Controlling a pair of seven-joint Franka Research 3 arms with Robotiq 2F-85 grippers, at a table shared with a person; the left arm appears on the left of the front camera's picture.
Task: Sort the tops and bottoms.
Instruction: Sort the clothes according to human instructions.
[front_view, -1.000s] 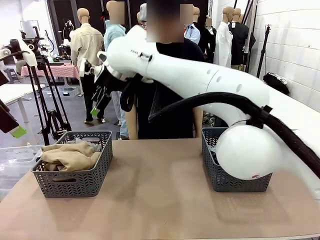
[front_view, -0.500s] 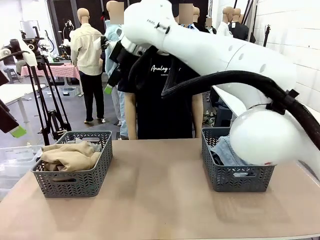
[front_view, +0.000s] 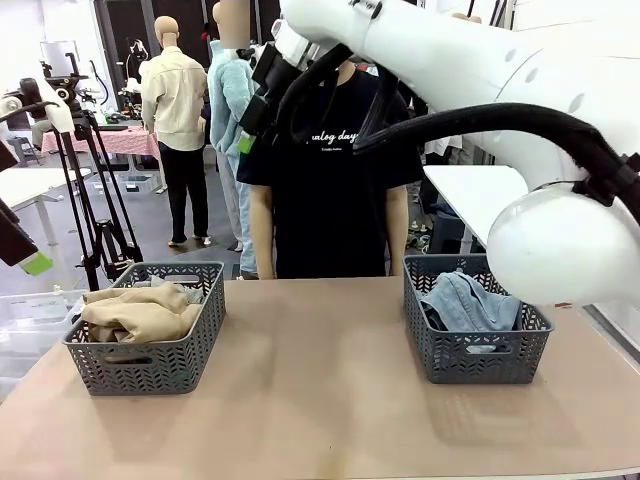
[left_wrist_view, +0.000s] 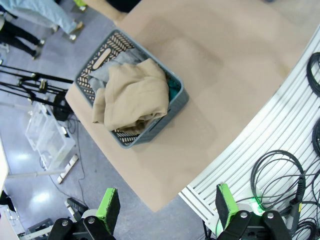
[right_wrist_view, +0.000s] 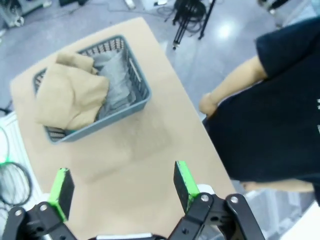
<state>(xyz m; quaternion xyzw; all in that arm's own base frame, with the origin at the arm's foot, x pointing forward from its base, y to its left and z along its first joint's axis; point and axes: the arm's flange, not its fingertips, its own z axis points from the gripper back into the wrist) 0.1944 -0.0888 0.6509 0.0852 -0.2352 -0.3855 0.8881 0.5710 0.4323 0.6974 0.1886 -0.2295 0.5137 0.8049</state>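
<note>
Workshop floor with tripods behind; tan counter (front_view: 320, 390), carrying two grey plastic baskets well apart.

Item 1, tops: tan-beige top (front_view: 140, 310) heaped uppermost in the left basket (front_view: 145, 345), spilling slightly over the rim; heather grey top (left_wrist_view: 107, 72) tucked beneath at one end; sliver of teal-green top (left_wrist_view: 172, 85) showing at the basket wall. Judged soft, light, limp, prone to unfolding and trailing when lifted. Best taken by pinching a thick fold near the middle of the heap rather than a loose edge; mesh walls likely to snag fabric.

Item 2, bottoms: folded light blue denim (front_view: 468, 303) in the right basket (front_view: 475, 345), seams visible, mounded just above the rim. Judged heavier and stiffer than the tops, less slippery; firm hold likely at a seam or a doubled fold.

Sorting appears complete as laid.

Left gripper (left_wrist_view: 164, 209): high, off to the left of the left basket, fingers spread wide, nothing between them.

Right gripper (right_wrist_view: 120, 183): raised high over the counter, fingers spread wide, likewise carrying nothing.

Person in black printed T-shirt (front_view: 335, 180) standing at the far side.
</note>
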